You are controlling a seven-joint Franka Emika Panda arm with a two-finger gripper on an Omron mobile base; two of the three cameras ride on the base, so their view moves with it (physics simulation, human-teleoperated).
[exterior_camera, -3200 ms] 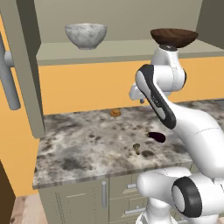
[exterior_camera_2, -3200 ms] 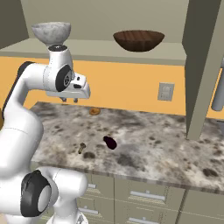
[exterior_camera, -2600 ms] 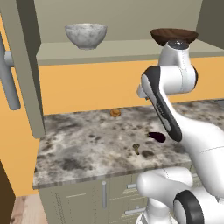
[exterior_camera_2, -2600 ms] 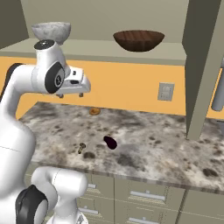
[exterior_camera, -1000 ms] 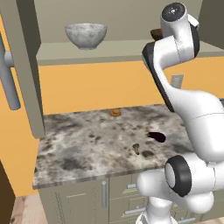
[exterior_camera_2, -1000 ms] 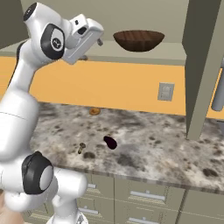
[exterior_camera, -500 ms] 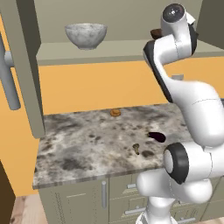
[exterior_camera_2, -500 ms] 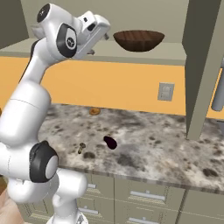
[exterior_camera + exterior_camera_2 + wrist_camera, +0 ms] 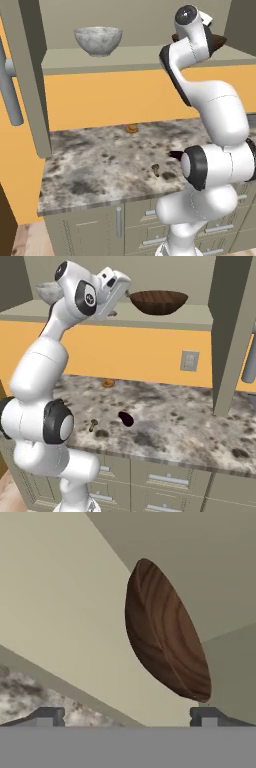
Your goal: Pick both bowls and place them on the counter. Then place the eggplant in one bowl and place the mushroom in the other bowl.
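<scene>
hand view: the wide shallow dark brown wooden bowl (image 9: 165,634) sits dead ahead on the beige shelf (image 9: 165,321), and the gripper (image 9: 127,714) has its jaws spread wide, gripping nothing. no writing or labels readable anywhere. since a second ago the hand has swung closer toward that bowl. the deep grey-white marbled bowl (image 9: 98,40) stays shelved; glossy dark purple eggplant (image 9: 126,418) and tiny tan mushroom (image 9: 93,425) lie unmoved on the speckled marble counter (image 9: 200,428).

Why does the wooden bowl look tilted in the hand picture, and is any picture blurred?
Hand view: rolled with the hand, so the wooden bowl looks tilted, edges soft. Right base view: the bowl sits level on the shelf, evenly lit, sharp.
</scene>
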